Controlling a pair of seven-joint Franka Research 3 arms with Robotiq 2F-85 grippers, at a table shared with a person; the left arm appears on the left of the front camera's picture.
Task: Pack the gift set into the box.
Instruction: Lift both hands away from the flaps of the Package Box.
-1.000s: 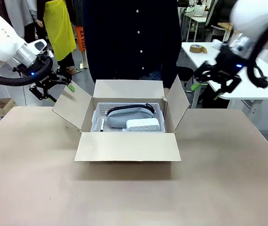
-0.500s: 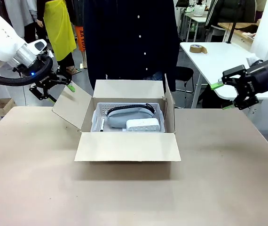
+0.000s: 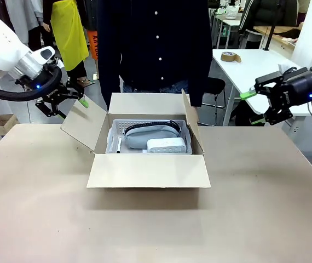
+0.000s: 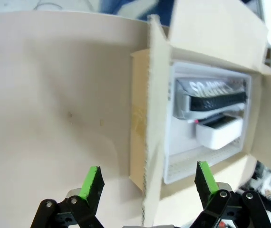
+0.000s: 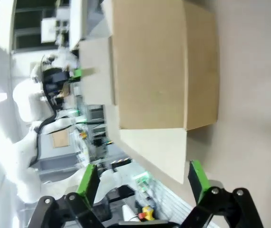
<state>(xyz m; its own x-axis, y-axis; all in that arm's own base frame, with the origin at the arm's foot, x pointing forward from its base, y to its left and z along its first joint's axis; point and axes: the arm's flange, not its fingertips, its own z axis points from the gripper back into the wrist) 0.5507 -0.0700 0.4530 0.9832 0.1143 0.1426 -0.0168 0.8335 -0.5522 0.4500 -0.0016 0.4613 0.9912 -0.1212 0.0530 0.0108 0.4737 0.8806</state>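
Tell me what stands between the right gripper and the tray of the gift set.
In the front view, the box's right flap, standing nearly upright, is between the right gripper and the tray. Otherwise the stretch is bare.

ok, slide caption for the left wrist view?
Open left claw hovers by the carton flap; tray, pouch and small white box inside.

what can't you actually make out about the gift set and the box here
- Front view: the floor of the tray, covered by the pouch and the small white box.
- Left wrist view: the print on the pouch, too blurred to read.
- Right wrist view: the inside of the box, hidden by its own side wall.
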